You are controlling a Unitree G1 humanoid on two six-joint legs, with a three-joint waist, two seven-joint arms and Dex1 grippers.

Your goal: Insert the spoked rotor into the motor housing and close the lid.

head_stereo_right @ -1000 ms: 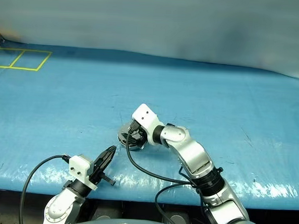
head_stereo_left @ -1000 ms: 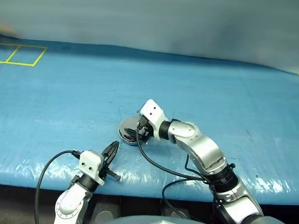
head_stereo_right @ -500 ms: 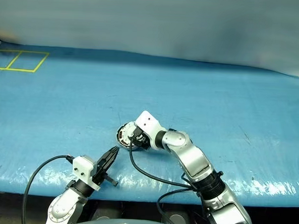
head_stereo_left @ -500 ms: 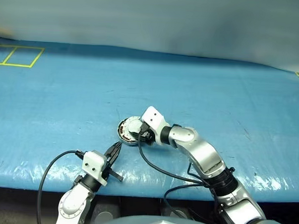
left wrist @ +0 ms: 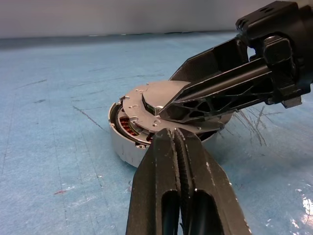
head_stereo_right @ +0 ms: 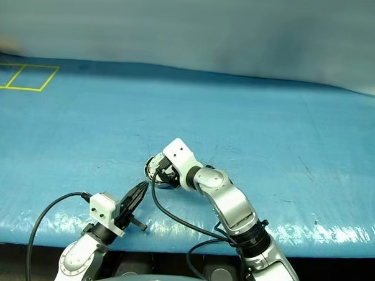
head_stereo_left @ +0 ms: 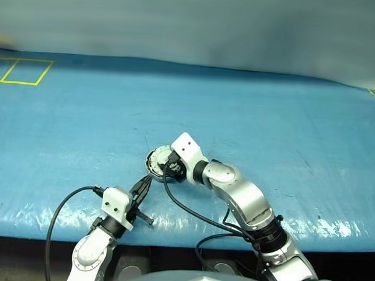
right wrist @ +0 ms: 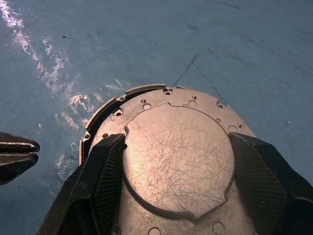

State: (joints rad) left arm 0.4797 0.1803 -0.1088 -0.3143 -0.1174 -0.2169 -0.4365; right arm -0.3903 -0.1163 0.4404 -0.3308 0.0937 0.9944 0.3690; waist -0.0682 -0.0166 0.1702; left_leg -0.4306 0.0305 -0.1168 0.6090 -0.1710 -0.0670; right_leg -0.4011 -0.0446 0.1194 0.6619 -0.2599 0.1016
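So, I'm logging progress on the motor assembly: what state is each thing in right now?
motor housing: upright on the blue table cover, copper windings showing at one side.
lid: tilted over the housing, grey face out, not seated.
right end effector: shut on the lid, a finger at each side.
left end effector: shut, empty, beside the housing.

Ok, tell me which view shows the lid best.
The right wrist view: the lid shows face-on, its smooth grey face and raised circle between the right hand's fingers. The left wrist view shows it tilted on the motor housing. The eye views show little of it.
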